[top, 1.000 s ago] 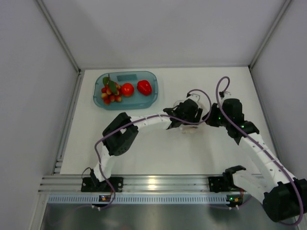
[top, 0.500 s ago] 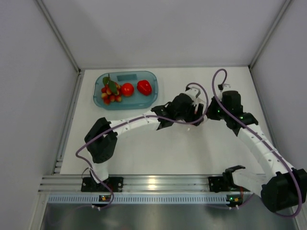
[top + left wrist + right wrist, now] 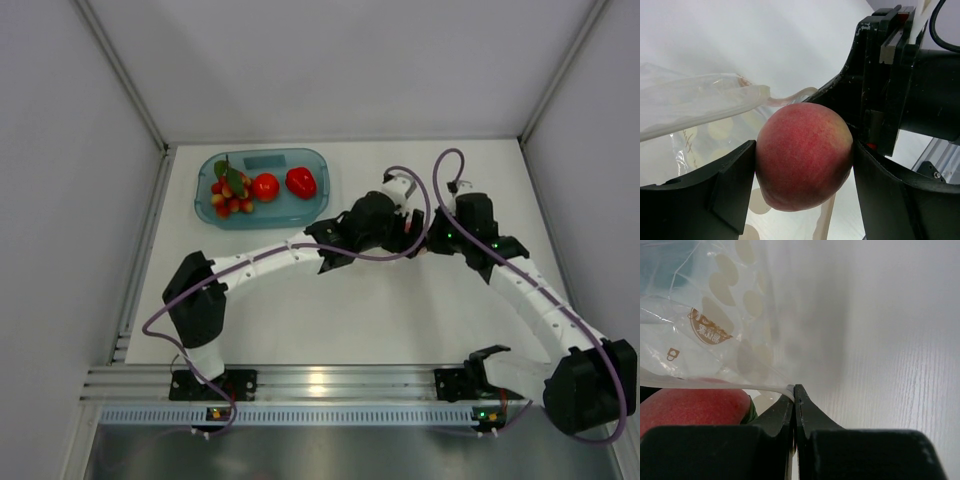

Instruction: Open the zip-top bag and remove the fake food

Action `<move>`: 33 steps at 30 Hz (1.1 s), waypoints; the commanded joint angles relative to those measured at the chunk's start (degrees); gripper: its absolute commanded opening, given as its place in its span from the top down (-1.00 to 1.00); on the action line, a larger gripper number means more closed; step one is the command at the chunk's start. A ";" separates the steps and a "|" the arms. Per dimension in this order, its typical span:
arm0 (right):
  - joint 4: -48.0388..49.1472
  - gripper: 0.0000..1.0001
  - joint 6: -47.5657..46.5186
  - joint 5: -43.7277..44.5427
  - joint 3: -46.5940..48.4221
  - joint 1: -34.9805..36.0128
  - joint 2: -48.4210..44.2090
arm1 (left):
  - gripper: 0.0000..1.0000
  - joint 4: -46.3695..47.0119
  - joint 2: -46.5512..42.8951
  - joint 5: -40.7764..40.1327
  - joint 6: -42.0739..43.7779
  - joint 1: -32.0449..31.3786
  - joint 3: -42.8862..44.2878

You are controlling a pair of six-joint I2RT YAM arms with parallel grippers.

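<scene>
My left gripper [image 3: 804,172] is shut on the pink peach [image 3: 802,155], held just outside the bag's open mouth. The clear dotted zip-top bag [image 3: 695,112] lies to its left. My right gripper [image 3: 794,392] is shut on the bag's zip edge [image 3: 715,386], and the bag [image 3: 725,305] hangs in front of it, with the peach [image 3: 690,407] at the lower left. In the top view both grippers meet at the table's middle right, the left [image 3: 400,228] and the right [image 3: 432,238]; the bag is mostly hidden under them.
A translucent teal tray [image 3: 310,205] stands at the back left. It holds a red berry cluster with green leaves [image 3: 229,190], a round red tomato [image 3: 265,186] and a red bell pepper [image 3: 300,182]. Grey walls close the table's sides.
My left arm has stretched farther and its gripper has moved up and slightly right. My right gripper has barely moved, staying on the bag.
</scene>
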 commanded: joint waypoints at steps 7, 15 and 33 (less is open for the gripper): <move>9.24 1.00 6.53 -0.05 -4.59 -0.06 0.41 | 1.00 19.34 -8.19 -0.75 -9.91 0.10 -8.28; 21.53 1.00 13.65 -7.78 -11.88 -0.15 -5.12 | 1.00 30.86 -9.52 -7.34 -16.77 0.10 -16.01; 35.09 1.00 20.70 -8.59 -21.03 -0.15 -8.38 | 1.00 45.55 -9.16 -3.57 -31.27 0.10 -18.84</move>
